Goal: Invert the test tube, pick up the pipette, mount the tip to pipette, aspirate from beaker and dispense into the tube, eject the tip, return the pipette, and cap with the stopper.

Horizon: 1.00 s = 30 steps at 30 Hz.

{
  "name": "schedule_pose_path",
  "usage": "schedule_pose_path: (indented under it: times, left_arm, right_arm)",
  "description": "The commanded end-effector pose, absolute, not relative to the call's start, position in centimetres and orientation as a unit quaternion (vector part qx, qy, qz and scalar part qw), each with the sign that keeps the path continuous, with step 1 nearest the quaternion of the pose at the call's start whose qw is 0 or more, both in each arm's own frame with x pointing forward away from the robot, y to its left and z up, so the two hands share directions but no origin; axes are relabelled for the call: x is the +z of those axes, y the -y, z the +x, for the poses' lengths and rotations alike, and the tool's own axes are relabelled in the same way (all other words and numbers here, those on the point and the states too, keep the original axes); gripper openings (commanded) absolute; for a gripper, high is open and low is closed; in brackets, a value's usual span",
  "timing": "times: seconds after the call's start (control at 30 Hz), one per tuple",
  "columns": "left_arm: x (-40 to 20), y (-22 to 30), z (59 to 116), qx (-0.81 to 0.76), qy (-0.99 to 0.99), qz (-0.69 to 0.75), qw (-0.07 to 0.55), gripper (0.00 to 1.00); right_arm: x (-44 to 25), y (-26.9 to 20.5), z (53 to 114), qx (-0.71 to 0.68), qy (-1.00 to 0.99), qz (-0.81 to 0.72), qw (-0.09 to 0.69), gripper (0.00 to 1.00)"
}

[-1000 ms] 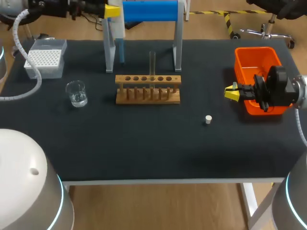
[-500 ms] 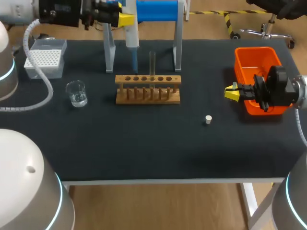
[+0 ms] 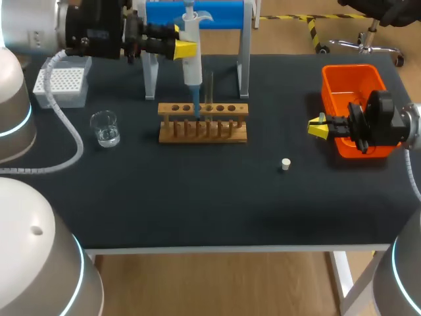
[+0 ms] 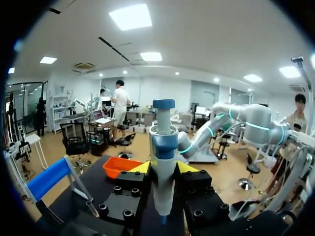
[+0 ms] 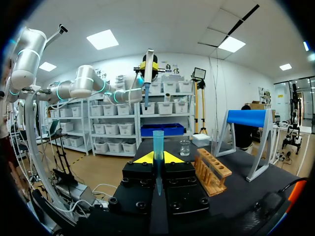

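On table [image 3: 197,210]: one beaker [image 3: 104,128], one stopper [image 3: 285,164]

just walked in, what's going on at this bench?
The left claw holds the pipette upright in the air, by the blue stand and the wooden rack, where the test tube stands. The right claw hangs beside the orange bin, shut on what looks like a blue pipette tip. The beaker, tip box and stopper sit untouched on the table.
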<state>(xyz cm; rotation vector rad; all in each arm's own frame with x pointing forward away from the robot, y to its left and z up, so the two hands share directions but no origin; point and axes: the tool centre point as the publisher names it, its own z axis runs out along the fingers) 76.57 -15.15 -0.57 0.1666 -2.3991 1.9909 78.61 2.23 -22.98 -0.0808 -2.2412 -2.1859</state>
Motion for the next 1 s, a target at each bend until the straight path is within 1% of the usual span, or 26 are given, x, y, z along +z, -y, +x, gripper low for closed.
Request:
schedule_pose_path:
  times: [0.03,0.27,0.37,0.5,1.0]
  left_arm:
    - [-0.5,15.5,76.3,0.64,0.766,0.052,0.007,0.0]
    - [-0.5,15.8,76.0,0.631,0.775,0.044,0.003,0.0]
    - [-0.5,15.9,75.9,0.632,0.775,0.028,-0.015,0.0]
    - [-0.5,16.0,75.7,0.631,0.775,0.018,-0.023,0.0]
    - [-0.8,16.3,75.1,0.605,0.796,0.014,-0.028,0.0]
  right_arm:
    - [-23.0,-2.1,78.6,-0.698,0.716,-0.025,0.005,0.0]
    - [-23.0,-2.1,78.6,-0.698,0.716,-0.025,0.005,0.0]
    - [-23.0,-2.1,78.6,-0.698,0.716,-0.025,0.005,0.0]
    - [-23.0,-2.1,78.6,-0.698,0.716,-0.025,0.005,0.0]
    - [-23.0,-2.1,78.6,-0.698,0.716,-0.025,0.005,0.0]
